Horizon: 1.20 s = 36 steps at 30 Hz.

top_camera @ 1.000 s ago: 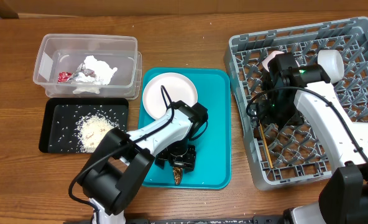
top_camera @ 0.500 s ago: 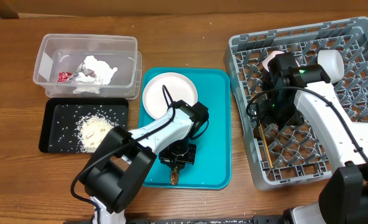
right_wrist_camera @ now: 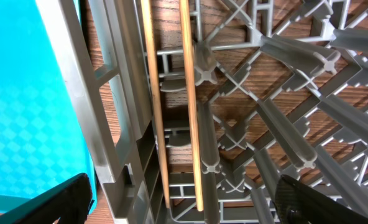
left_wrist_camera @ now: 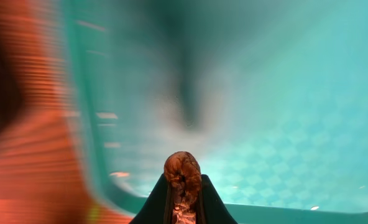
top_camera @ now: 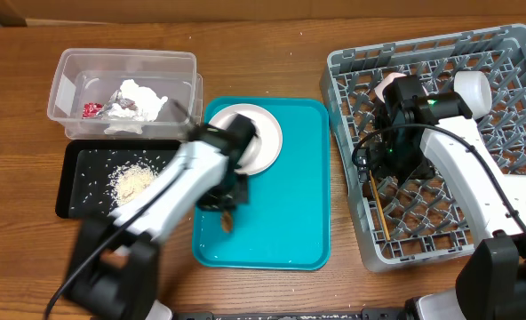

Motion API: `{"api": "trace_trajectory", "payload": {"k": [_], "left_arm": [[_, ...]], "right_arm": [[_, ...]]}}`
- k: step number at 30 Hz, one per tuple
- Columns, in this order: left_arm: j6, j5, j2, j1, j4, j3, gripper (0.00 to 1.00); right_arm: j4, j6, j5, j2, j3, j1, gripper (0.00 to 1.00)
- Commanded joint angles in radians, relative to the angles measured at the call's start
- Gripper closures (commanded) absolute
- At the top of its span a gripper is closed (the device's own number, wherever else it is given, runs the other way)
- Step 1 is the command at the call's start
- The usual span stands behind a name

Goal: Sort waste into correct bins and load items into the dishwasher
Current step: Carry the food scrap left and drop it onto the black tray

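Left gripper (left_wrist_camera: 183,184): shut tight on the small brown food scrap (left_wrist_camera: 183,173), over the left side of the teal tray (top_camera: 298,196).
Right gripper (right_wrist_camera: 184,190): fingers wide apart with nothing in them, low inside the grey dish rack (top_camera: 441,44).
Chopsticks (right_wrist_camera: 189,93): lying side by side on the rack floor, near its left wall.
White plate (top_camera: 265,133): at the far end of the teal tray.
Rice (top_camera: 131,182): on the black tray (top_camera: 76,191), far left.

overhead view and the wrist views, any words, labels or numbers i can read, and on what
None can be read in any view.
Red wrapper in the clear tub: any print is too small to read.
Left wrist view: motion-blurred, no text shows.
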Motion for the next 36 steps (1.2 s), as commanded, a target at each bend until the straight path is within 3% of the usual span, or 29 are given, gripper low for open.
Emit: {"api": "trace_trajectory", "payload": {"k": [1,8,15,28,29,30,36], "left_arm": [[0.006,-0.136,-0.16,0.157,-0.024,0.018,0.96],[0.028,-0.212,-0.233,0.494,0.039,0.017,0.96],[0.027,-0.252,-0.148,0.661,0.193,0.017,0.96],[0.027,-0.335,0.092,0.714,0.29,0.017,0.93],[0.027,-0.335,0.098,0.715,0.292,0.017,0.92],[0.027,-0.335,0.102,0.716,0.297,0.017,0.82],[0.027,-0.335,0.103,0.716,0.301,0.017,0.82]], "right_arm": [[0.004,0.003,-0.002,-0.002,-0.002,-0.002,0.03],[0.005,0.003,-0.002,-0.002,-0.002,-0.002,0.02],[0.004,0.003,-0.002,-0.002,-0.002,-0.001,0.02],[0.004,0.003,-0.003,-0.002,-0.002,-0.001,0.03],[0.004,0.003,-0.004,-0.002,-0.002,-0.001,0.02],[0.004,0.004,-0.01,-0.002,-0.002,-0.001,0.02],[0.004,0.004,-0.01,-0.002,-0.002,-0.001,0.02]]}}
